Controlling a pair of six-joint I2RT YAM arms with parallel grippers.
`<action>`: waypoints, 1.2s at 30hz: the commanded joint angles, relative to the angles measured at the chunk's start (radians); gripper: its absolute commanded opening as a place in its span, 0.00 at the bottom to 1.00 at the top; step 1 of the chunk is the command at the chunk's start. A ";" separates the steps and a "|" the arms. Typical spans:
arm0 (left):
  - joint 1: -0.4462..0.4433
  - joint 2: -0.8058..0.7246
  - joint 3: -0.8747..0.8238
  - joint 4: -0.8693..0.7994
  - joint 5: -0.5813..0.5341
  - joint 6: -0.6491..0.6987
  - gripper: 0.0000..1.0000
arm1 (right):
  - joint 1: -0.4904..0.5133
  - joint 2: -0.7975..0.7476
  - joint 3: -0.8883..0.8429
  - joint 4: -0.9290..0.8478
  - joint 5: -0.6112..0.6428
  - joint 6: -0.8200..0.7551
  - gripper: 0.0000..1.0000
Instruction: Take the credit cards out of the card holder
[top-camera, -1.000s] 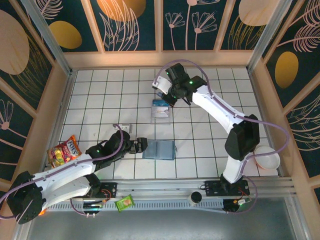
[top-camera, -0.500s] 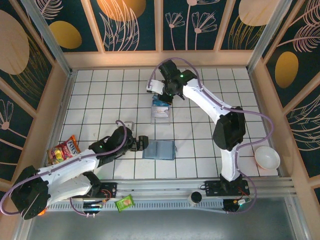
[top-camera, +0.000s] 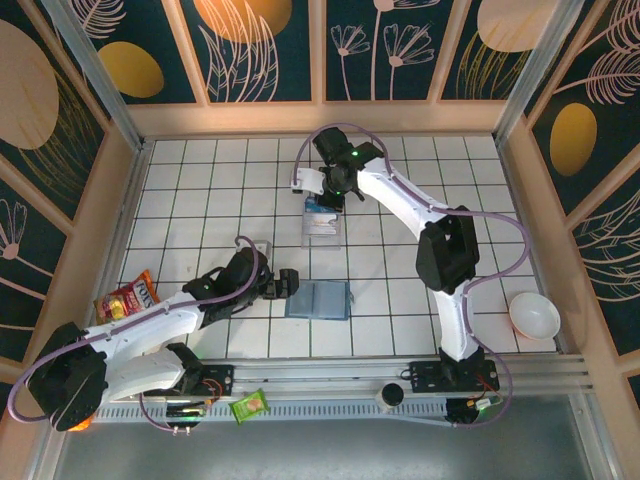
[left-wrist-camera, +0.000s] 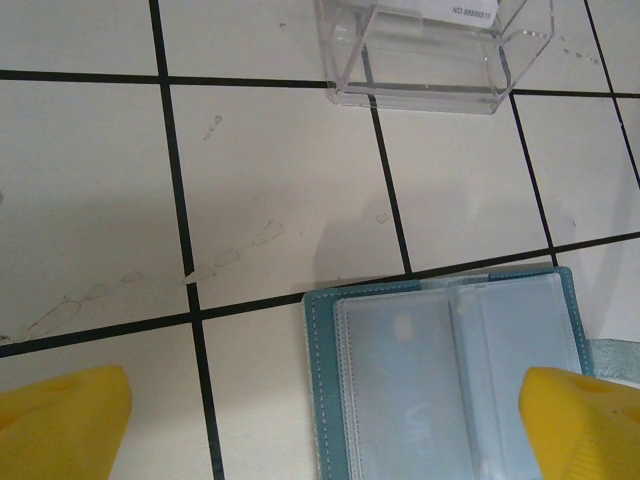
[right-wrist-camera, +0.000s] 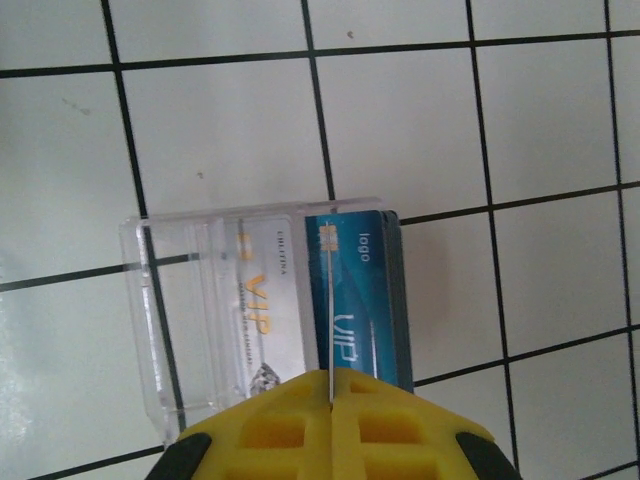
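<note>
The left tool, fingers apart, flanks the open card holder, likely to grip it. The right tool clamps a card edge-on above the clear case.

The left gripper stands wide, a yellow finger at each lower corner. Between them, closer to the right-hand finger, the card holder lies open and flat on the tiles. Well ahead of the fingers sits a clear case.
</note>
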 joint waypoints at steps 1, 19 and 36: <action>0.009 0.006 0.022 -0.020 0.011 0.019 0.99 | -0.008 0.008 -0.023 0.043 0.039 -0.043 0.00; 0.014 0.004 0.015 -0.018 0.018 0.016 0.99 | 0.006 0.009 -0.121 0.147 0.086 -0.060 0.00; 0.015 -0.012 -0.007 -0.004 0.030 0.005 0.99 | 0.031 -0.004 -0.153 0.296 0.109 0.011 0.36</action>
